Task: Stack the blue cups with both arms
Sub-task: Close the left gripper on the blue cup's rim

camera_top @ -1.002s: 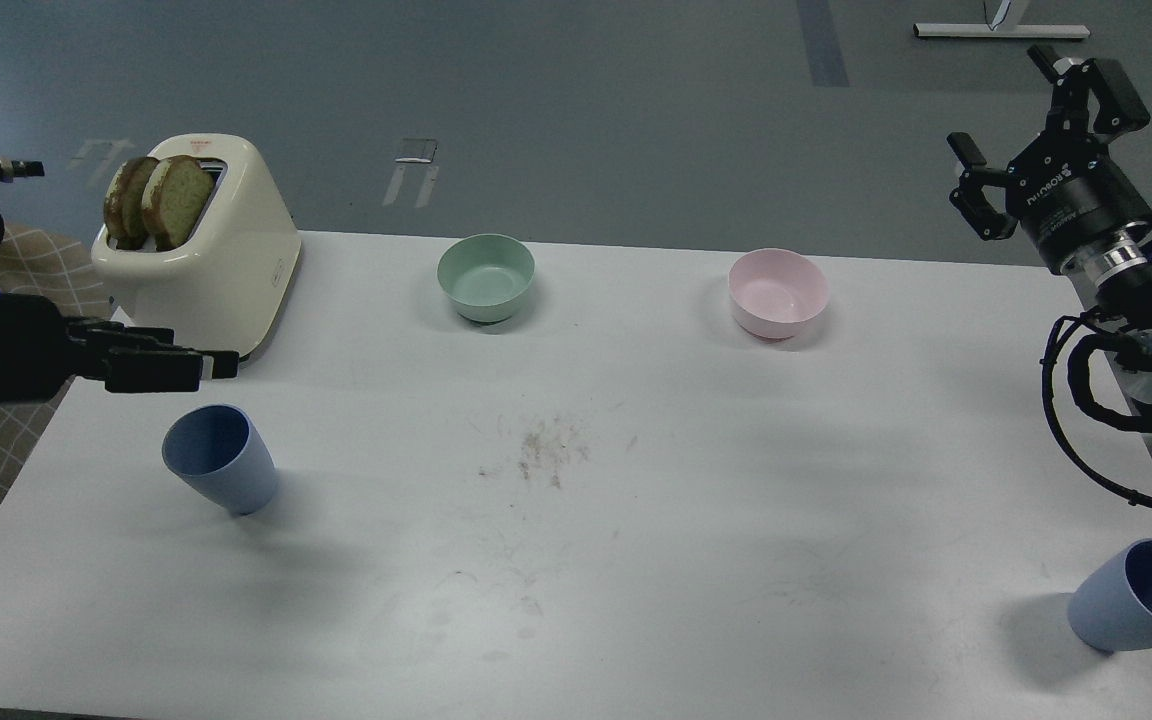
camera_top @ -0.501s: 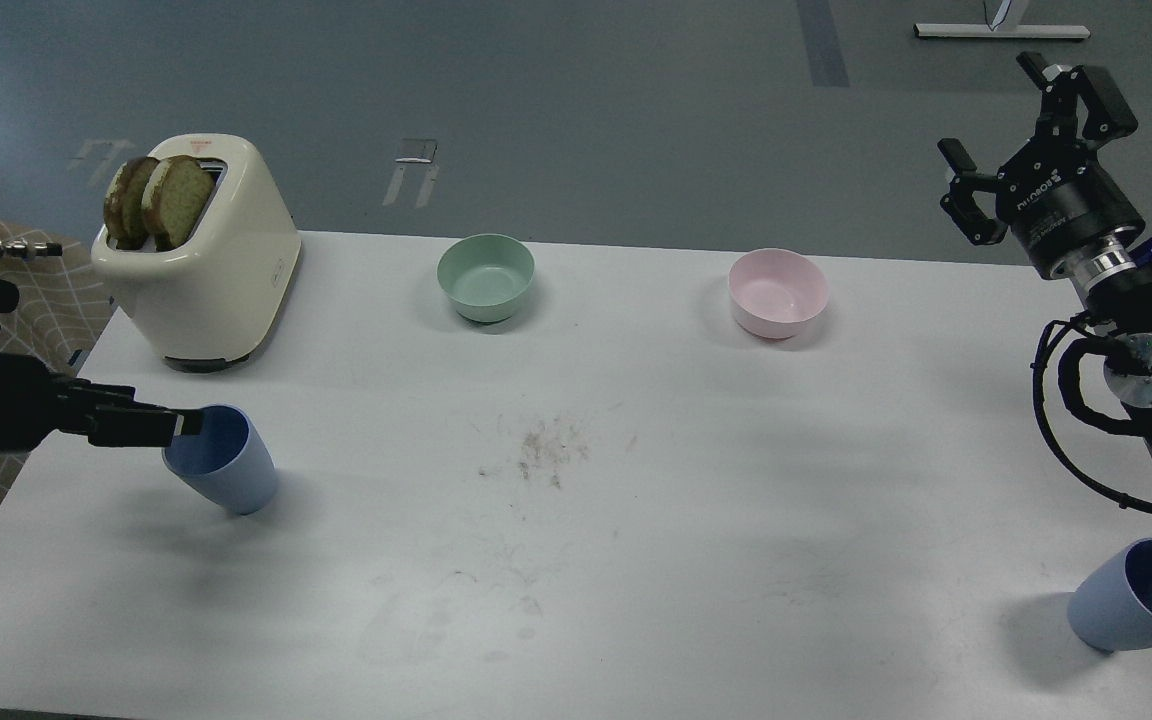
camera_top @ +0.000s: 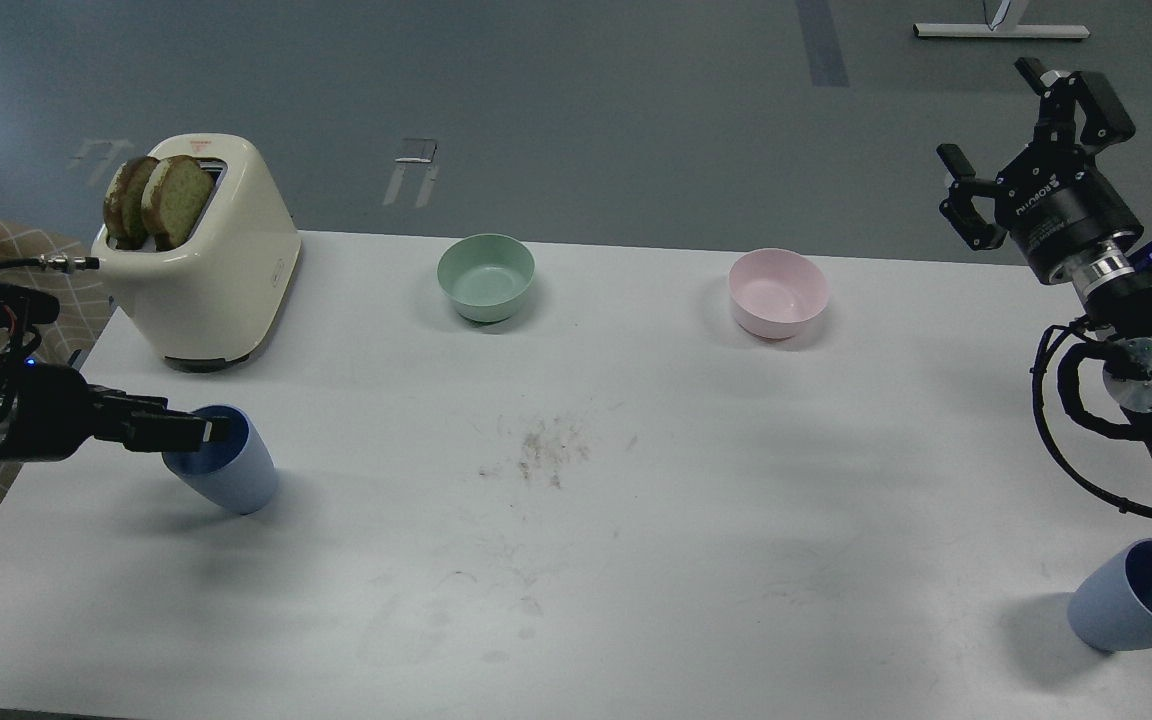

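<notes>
One blue cup point(camera_top: 236, 472) stands on the white table point(camera_top: 636, 540) at the left, its mouth tilted toward me. My left gripper point(camera_top: 214, 432) reaches in from the left, and its fingertips lie across the cup's mouth at the rim. It is seen side-on, so its fingers cannot be told apart. The second blue cup point(camera_top: 1141, 596) stands at the table's front right corner. My right gripper point(camera_top: 1014, 132) is open and empty, held high beyond the table's far right edge, well away from that cup.
A cream toaster point(camera_top: 206, 260) with two bread slices stands at the back left, just behind the left cup. A mint-green bowl point(camera_top: 486, 277) and a pink bowl point(camera_top: 778, 292) stand at the back. Faint smudges show mid-table.
My left gripper dropped from beside the toaster to the left cup's rim and then reached right across its mouth. My right gripper sank slightly and stayed open.
</notes>
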Available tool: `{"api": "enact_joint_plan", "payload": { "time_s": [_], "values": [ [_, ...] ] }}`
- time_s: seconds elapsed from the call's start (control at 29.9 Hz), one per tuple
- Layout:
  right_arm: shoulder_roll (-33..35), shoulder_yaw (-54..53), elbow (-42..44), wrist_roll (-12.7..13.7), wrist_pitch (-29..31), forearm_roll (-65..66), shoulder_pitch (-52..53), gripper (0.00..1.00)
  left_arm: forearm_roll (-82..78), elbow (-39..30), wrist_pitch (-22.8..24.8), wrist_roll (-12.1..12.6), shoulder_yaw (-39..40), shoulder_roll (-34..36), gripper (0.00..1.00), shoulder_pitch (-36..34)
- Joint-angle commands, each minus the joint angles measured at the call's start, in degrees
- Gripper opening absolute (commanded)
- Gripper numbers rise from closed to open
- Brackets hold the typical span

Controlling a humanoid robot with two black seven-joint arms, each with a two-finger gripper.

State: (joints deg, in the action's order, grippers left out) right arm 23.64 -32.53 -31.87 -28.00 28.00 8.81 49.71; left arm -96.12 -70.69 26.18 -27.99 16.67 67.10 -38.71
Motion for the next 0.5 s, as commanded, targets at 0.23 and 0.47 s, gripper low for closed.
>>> {"api": "enact_joint_plan", "payload": {
  "time_s": [0.23, 0.47],
  "values": [
    [0.0, 0.0, 0.0, 0.0, 0.0, 0.0, -0.4, 1.00, -0.6, 0.0, -4.2, 0.0, -0.2, 0.0, 0.00, 0.4],
    [0.2, -0.1, 0.0, 0.0, 0.0, 0.0, -0.4, 1.00, -1.4, -1.4, -4.6, 0.0, -0.1, 1.0, 0.00, -0.5]
  ]
}}
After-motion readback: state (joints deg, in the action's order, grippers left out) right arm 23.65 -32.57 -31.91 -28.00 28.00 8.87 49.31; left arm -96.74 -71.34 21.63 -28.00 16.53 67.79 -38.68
